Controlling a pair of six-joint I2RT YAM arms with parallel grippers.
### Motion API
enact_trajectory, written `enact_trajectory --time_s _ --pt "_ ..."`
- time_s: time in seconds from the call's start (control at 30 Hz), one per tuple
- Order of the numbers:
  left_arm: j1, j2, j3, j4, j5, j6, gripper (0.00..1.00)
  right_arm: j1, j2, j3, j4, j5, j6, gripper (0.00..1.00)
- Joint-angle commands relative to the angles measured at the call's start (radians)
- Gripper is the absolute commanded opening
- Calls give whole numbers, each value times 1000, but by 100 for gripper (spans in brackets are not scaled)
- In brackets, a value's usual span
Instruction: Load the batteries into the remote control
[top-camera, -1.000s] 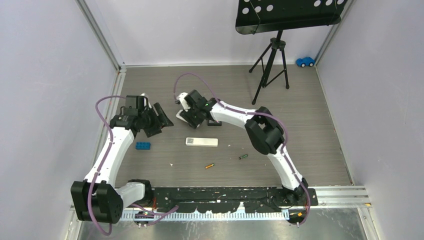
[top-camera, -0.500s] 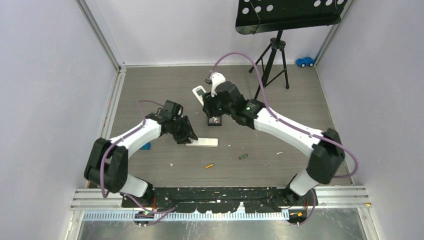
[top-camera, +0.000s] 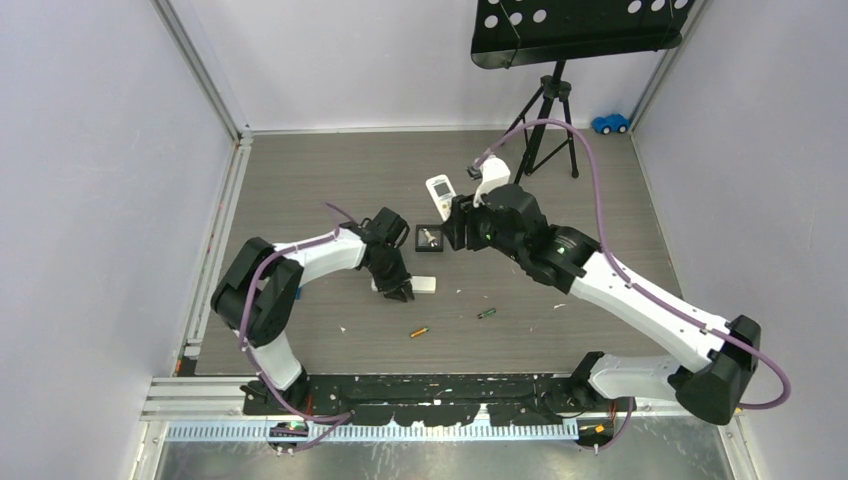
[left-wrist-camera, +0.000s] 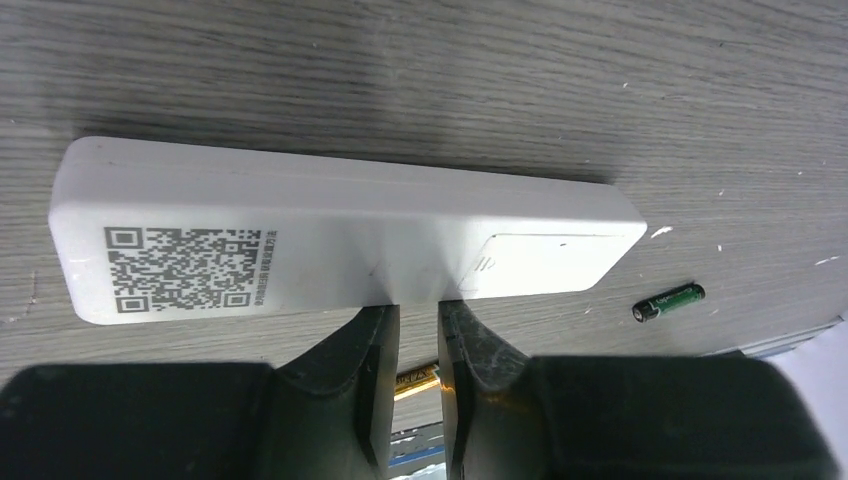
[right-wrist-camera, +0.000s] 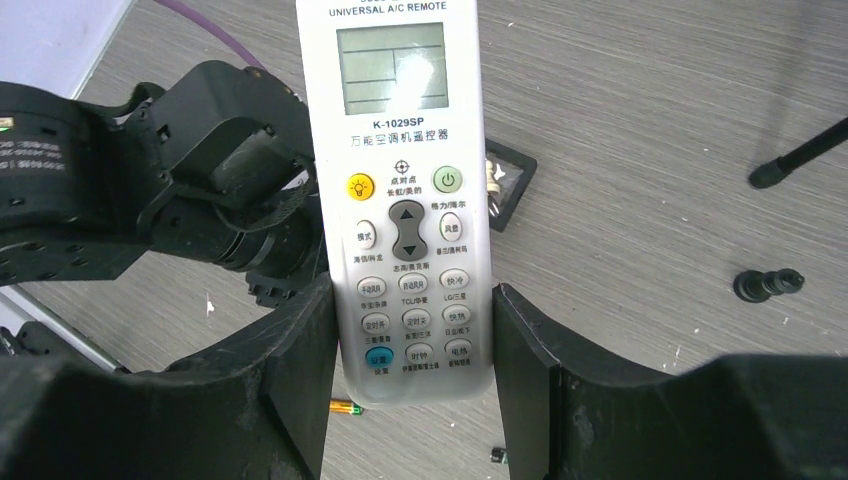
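Note:
The remote control lies flat on the table, back up, showing a QR code and a battery lid. My left gripper is at its near long edge, jaws narrowed to a thin gap with nothing between them. An orange battery and a green-and-black battery lie loose nearer the arm bases. My right gripper holds a shorter white A/C remote with a screen, off the table, gripped at its lower end.
A small black square tray sits just behind the remote control. A stubby black tripod foot stands to the right. A music stand's tripod and a blue toy car stand at the back right. Walls close in both sides.
My left arm swung right and came down at the remote control while its jaws narrowed. My right arm carried the A/C remote back and to the right.

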Motion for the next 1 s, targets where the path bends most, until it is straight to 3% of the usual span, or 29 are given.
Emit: enact_trajectory --time_s 0.0,0.33,0.57,0.8,0.97 --pt "-2 28 91 -16 -144 -30 22 5 -92 -22 11 45 34 31" --pt "36 243 349 -136 -204 64 22 4 -223 -87 -38 60 68 33" --pt "54 285 409 -160 -223 126 19 4 -267 -118 -69 50 96 34" --pt "54 76 236 -124 -218 158 17 4 -237 -128 -89 -124 162 35" --pt "73 -98 184 -133 -191 231 30 3 -205 -159 -21 -263 236 34"
